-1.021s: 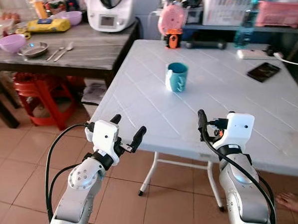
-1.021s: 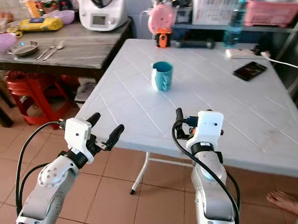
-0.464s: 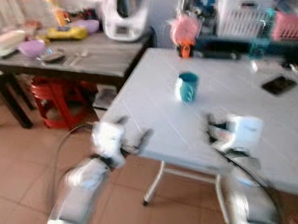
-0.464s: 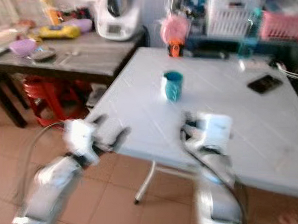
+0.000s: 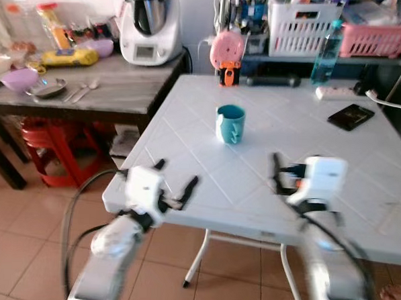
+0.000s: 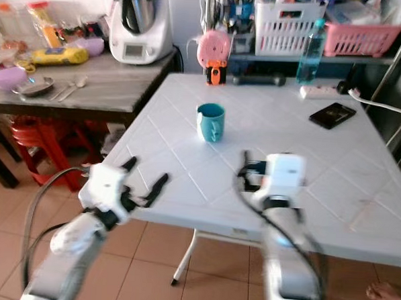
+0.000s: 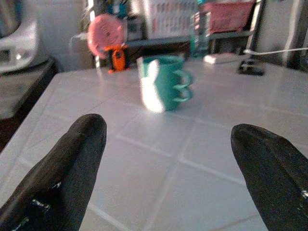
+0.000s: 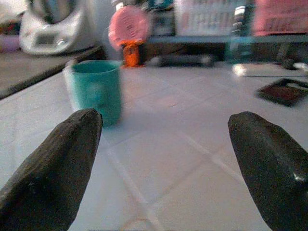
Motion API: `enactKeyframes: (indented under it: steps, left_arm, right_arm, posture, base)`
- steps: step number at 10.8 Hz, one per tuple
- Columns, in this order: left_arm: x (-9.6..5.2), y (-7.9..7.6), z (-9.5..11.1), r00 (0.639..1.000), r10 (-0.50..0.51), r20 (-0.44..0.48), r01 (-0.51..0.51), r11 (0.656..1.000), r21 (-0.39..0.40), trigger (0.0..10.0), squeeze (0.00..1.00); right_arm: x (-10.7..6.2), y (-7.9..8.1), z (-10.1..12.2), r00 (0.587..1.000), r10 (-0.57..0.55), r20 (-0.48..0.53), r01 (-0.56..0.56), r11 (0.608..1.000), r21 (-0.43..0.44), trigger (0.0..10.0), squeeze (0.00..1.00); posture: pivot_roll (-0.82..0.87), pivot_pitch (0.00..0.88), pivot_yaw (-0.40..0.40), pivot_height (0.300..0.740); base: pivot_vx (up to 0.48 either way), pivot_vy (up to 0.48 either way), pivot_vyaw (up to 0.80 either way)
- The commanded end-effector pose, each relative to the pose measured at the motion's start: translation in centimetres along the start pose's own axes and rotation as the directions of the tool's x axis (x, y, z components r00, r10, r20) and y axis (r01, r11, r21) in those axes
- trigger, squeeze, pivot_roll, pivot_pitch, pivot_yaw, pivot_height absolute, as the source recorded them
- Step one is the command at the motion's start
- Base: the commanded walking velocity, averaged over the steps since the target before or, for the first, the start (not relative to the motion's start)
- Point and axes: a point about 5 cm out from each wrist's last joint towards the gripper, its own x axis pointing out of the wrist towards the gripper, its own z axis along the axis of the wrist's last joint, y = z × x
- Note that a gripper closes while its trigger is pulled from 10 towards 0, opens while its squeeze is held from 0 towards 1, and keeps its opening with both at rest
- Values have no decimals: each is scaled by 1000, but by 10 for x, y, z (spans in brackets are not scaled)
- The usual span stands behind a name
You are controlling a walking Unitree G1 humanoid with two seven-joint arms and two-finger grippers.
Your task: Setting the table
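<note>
— What has changed since a second ago?

— Mostly the camera: the whole scene has slid down in the head views and more of the far shelf shows, with its white basket (image 5: pixel 301 17) and pink basket (image 5: pixel 381 37). That shift belongs to the robot, not the objects. The teal mug (image 5: pixel 229 123) stands upright in the same place on the white table (image 5: pixel 361 165), toward the left half, well apart from both grippers. The arms look blurred with motion.

— Where are the grippers?

— Both are held up at the table's near edge. The left gripper (image 5: pixel 174 182) sits at the near left corner, its two black fingers spread wide and holding nothing. The right gripper (image 5: pixel 277 173) hovers over the table's near middle; its wrist camera shows its fingers (image 8: pixel 50 168) parted and empty, with the mug off to the left beyond them.

— What else is in view?

— A dark phone (image 5: pixel 351 116) lies on the table's far right. On the wooden side table (image 5: pixel 123 85) to the left sit a purple bowl (image 5: pixel 18 78), a metal dish (image 5: pixel 48 87), and spoons (image 5: pixel 82 89). A person's bare foot (image 5: pixel 396 295) shows on the tiled floor at lower right.
</note>
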Motion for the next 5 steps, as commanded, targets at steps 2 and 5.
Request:
enactKeyframes:
  steps: [2, 5]
  left_arm:
    - [-5, 2, 0, 1000, -8, -3, 8, 1000, 10, 10000, 0]
    - [-16, 7, -7, 999, -28, -30, 29, 999, 37, 10000, 0]
  right_arm:
    - [1, 0, 2, 1000, 5, 6, -5, 1000, -7, 10000, 0]
    - [0, -1, 1, 1000, -4, 6, 5, 999, -36, 10000, 0]
  posture:
    - [-29, 0, 83, 740]
    - [-25, 0, 81, 740]
  base:
    - [0, 0, 0]
    - [0, 0, 0]
